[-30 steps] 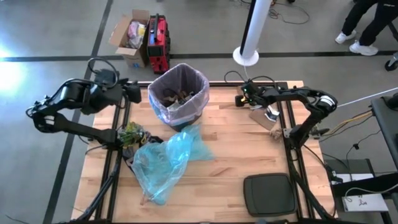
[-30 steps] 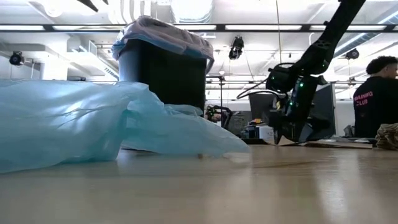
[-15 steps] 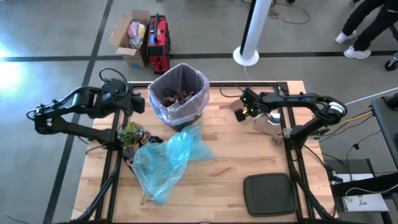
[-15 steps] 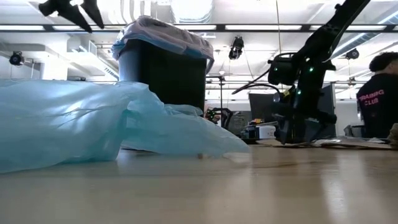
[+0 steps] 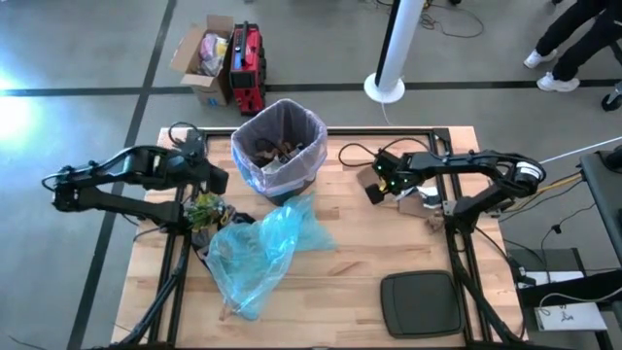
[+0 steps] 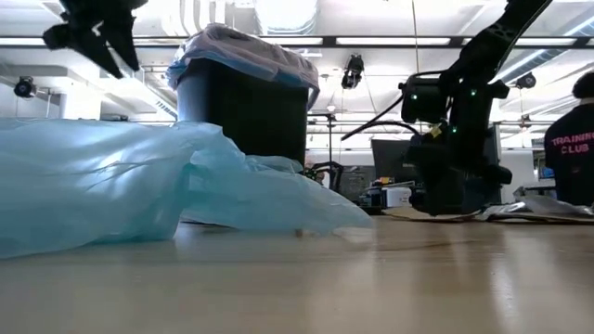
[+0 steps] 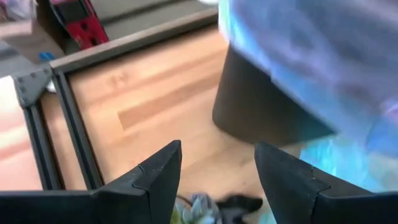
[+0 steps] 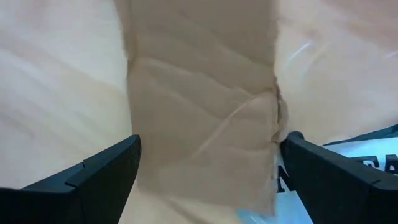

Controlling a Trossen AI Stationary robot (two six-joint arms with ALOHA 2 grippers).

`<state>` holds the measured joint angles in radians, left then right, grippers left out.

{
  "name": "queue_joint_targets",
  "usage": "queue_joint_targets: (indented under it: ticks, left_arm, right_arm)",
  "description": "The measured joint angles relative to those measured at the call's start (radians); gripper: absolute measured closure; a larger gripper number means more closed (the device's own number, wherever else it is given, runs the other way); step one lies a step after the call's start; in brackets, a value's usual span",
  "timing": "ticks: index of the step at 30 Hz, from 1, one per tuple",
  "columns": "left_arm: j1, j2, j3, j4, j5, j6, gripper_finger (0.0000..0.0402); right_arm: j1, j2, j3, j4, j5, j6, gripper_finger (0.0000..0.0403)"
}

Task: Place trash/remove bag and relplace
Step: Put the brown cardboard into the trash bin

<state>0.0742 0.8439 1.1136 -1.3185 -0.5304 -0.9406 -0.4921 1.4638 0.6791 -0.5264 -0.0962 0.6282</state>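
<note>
Pincer positions logged first: my right pincer (image 5: pixel 373 185) has come off the back edge of the table (image 5: pixel 389 243) over the last second, swinging inward and forward toward the middle, and it now sits over a strip of brown paper (image 8: pixel 205 118) that fills the right wrist view between my two fingers. Fingers are spread wide, one on each side of the strip; I cannot tell whether they touch it, and nothing is gripped yet. More trash, white paper (image 5: pixel 425 194) with brown scraps, lies just beside it, toward the right rail. My left pincer (image 5: pixel 216 181) has also travelled: it was higher up and has come mostly straight down, still just beside the bin (image 5: pixel 280 146) on its left side, above the bundle of green-yellow scraps (image 5: pixel 205 208). Its fingers (image 7: pixel 155 177) stand apart with nothing between them. The bag (image 5: pixel 255 160), pale pink-lavender, is still lining the bin, rim folded over the top, with brown trash already inside. A light blue plastic bag (image 5: pixel 255 249) lies spread in front of the bin, untouched. Judgement: both arms are moving in for further pickups, so the trash-loading stage is not finished; pulling the liner and replacing it has not begun.
</note>
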Motion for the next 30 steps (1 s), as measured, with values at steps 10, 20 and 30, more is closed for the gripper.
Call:
queue_joint_targets:
  ticks: [10, 20, 30]
  left_arm:
    - [-0.082, 0.000, -0.145, 0.022, 0.154, 0.013, 0.0211]
    - [-0.249, 0.040, -0.340, 0.482, 0.039, 0.014, 0.0217]
    - [-0.250, 0.220, -0.415, 0.802, -0.064, 0.209, 0.0221]
  right_arm:
    - [0.032, -0.051, -0.005, -0.001, -0.124, -0.010, 0.0034]
    - [0.113, -0.048, -0.008, 0.043, 0.044, -0.085, 0.0034]
    - [0.339, -0.076, 0.009, -0.072, 0.341, -0.627, 0.0034]
